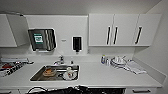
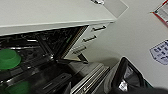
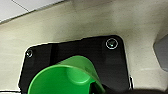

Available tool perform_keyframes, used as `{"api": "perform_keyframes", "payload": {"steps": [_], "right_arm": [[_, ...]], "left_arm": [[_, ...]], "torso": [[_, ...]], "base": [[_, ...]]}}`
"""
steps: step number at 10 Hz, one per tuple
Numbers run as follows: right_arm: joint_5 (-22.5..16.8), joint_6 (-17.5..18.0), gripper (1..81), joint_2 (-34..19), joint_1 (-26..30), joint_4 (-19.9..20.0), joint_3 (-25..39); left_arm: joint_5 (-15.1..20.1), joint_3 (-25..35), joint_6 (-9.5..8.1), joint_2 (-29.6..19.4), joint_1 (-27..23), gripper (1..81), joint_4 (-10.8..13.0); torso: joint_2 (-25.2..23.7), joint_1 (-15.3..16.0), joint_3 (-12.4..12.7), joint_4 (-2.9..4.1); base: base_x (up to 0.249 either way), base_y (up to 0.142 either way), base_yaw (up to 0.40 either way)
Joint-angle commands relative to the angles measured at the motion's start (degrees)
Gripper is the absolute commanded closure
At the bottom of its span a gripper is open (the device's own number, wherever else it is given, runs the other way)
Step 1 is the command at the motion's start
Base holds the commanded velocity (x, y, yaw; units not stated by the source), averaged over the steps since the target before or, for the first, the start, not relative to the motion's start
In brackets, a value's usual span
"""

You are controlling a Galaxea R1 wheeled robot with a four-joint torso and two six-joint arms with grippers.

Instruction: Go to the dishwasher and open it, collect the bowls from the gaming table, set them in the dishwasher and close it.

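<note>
A white kitchen nook fills the head view: upper cabinets (image 1: 124, 29) with black handles at the upper right, a paper-towel dispenser (image 1: 42, 39) on the back wall at centre left, and a white desk (image 1: 105, 75) running across the lower half with a steel sink (image 1: 55, 73) set into it, dishes lying in the basin. More dishes and a small bottle stand by the wall at the right of the desk. The robot is parked a little back from this desk, presumably so both arms can reach below its edge. In the left wrist view the dishwasher (image 2: 50, 45) stands open under the desk, its dark inside and racks exposed, white drawers (image 2: 96, 33) with black handles just beside it; a green bowl (image 2: 8, 58) sits in the rack at the left edge of the frame, and more green shows at the lower left, too blurred to identify. The left tool's state cannot be told. In the right wrist view a bright green bowl (image 3: 66, 77) looms at the bottom centre, tilted, in front of the robot's dark plate and above pale speckled floor; it seems carried by the right tool for loading, but whether that tool is clamped on it cannot be told.
</note>
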Motion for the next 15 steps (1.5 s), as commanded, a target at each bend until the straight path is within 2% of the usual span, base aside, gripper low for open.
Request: {"api": "perform_keyframes", "payload": {"steps": [1, 3, 5, 6, 7, 10, 13, 15], "right_arm": [[0.6, 0.4, 81.1, -3.6, 3.2, 0.0, 3.0], [3.6, 0.4, 81.1, -7.5, 2.9, 0.0, 6.6], [3.9, 0.6, 81.1, -11.2, 3.4, -0.1, 11.3], [3.9, 1.0, 81.1, -13.2, 4.0, 0.4, 14.3], [3.9, 2.1, 81.1, -14.4, 4.7, 0.3, 15.9], [4.3, 5.0, 81.1, -18.8, 7.8, 0.4, 21.5], [4.3, 7.0, 81.1, -26.8, 12.0, 0.5, 33.1], [4.0, 9.4, 81.1, -31.6, 15.0, 0.4, 38.8]], "left_arm": [[-1.2, 9.3, 0.66, -11.0, 5.9, 1.0, 7.3], [-3.9, 8.8, 0.66, -13.1, 12.7, 1.0, 10.8], [-6.8, 6.7, 0.66, -13.6, 18.6, 1.0, 12.3], [-9.3, 4.4, 0.75, -13.3, 21.3, 1.0, 13.5], [-10.9, 2.7, 0.75, -13.0, 23.6, 1.0, 14.0], [-14.3, -1.4, 0.93, -11.7, 28.6, 1.0, 15.7], [-16.4, -7.2, 0.93, -8.9, 32.1, 1.0, 16.5], [-16.5, -10.7, 0.93, -6.9, 34.3, 1.0, 17.9]], "torso": [[0.0, 0.0, 0.0, 0.0], [0.0, 0.0, 0.0, 0.0], [0.0, 0.0, 0.0, 0.0], [0.0, 0.0, 0.0, 0.0], [0.0, 0.0, 0.0, 0.0], [0.0, 0.0, 0.0, 0.0], [0.0, 0.0, 0.0, 0.0], [0.0, 0.0, 0.0, 0.0]], "base": [[0.0, 0.0, 0.0], [0.0, 0.0, 0.0], [0.0, 0.0, 0.0], [0.0, 0.0, 0.0], [0.0, 0.0, 0.0], [0.0, 0.0, 0.0], [0.0, 0.0, 0.0], [0.0, 0.0, 0.0]]}}
